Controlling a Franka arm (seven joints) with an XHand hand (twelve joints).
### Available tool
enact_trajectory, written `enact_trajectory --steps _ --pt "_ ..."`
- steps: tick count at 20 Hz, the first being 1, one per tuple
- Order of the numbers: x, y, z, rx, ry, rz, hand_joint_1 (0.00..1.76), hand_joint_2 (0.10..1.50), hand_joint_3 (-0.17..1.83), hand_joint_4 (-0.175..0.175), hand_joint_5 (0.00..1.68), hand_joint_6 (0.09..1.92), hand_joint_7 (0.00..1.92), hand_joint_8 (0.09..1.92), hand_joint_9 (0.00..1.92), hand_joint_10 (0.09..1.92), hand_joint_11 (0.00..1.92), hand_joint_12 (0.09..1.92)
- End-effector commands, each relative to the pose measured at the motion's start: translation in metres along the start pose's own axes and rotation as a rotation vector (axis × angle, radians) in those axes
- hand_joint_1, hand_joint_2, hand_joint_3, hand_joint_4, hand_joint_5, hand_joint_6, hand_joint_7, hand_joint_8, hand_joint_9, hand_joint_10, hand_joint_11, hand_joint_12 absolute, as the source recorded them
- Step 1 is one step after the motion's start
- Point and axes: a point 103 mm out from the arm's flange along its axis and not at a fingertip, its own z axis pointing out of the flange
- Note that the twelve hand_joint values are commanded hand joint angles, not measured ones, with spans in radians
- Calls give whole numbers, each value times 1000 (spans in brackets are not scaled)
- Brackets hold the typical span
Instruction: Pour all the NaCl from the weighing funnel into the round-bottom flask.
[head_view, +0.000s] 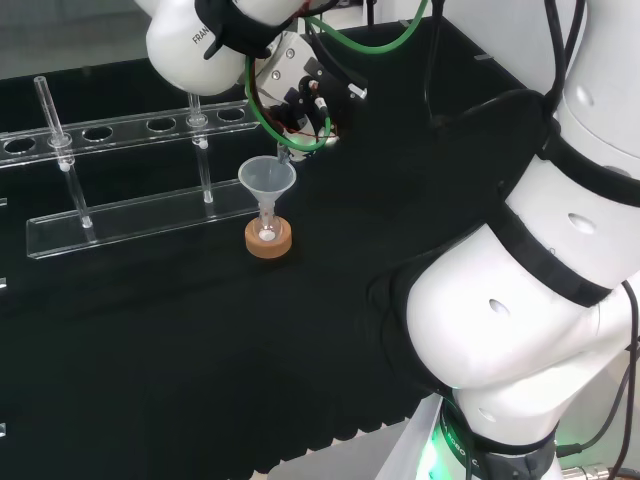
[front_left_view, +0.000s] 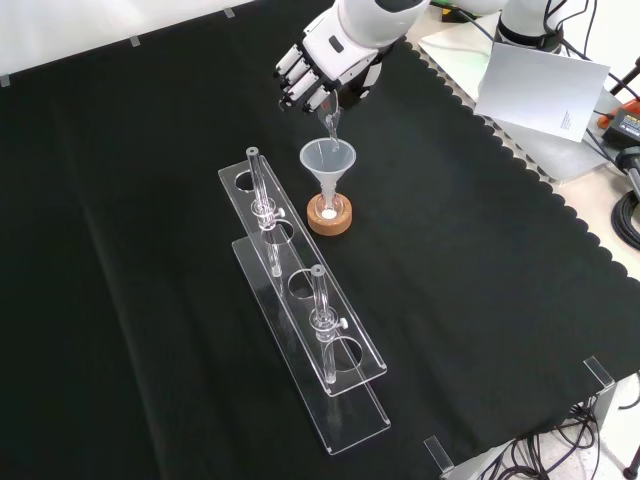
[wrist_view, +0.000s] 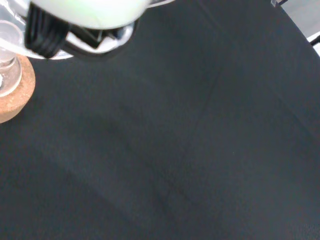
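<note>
1. Front view: black and white hand (front_left_view: 322, 62) above the clear plastic cone funnel (front_left_view: 328, 165), fingers curled, pinching a small clear glass weighing funnel (front_left_view: 331, 124) tilted with its tip down over the cone's mouth.
2. Same view: cone funnel seated in the small clear round-bottom flask (front_left_view: 327, 209) on a round cork ring stand (front_left_view: 330, 220); white powder visible at the flask's bottom.
3. Head view: hand (head_view: 300, 95) mostly masked by green cables and the arm's white link; finger pose not readable there, weighing funnel barely discernible.
4. Head view: clear acrylic tube rack (head_view: 140, 215) left of the cork ring, its holes empty; in front view, just left of the flask.
5. Wrist view: cork ring (wrist_view: 14, 95) at the edge, on black cloth (wrist_view: 200, 150).
</note>
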Motion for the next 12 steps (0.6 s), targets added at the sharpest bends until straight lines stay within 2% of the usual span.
enact_trajectory --steps 1,8,12 --pt "-1 0 1 -1 22 9 1148 604 658 175 1421 397 536 664 913 378 752 1103" --pt "-6 0 5 -12 45 21 1148 605 658 175 1420 398 534 663 913 378 752 1104" --pt "-11 -1 8 -15 122 45 1147 605 658 175 1420 398 534 663 913 378 752 1104"
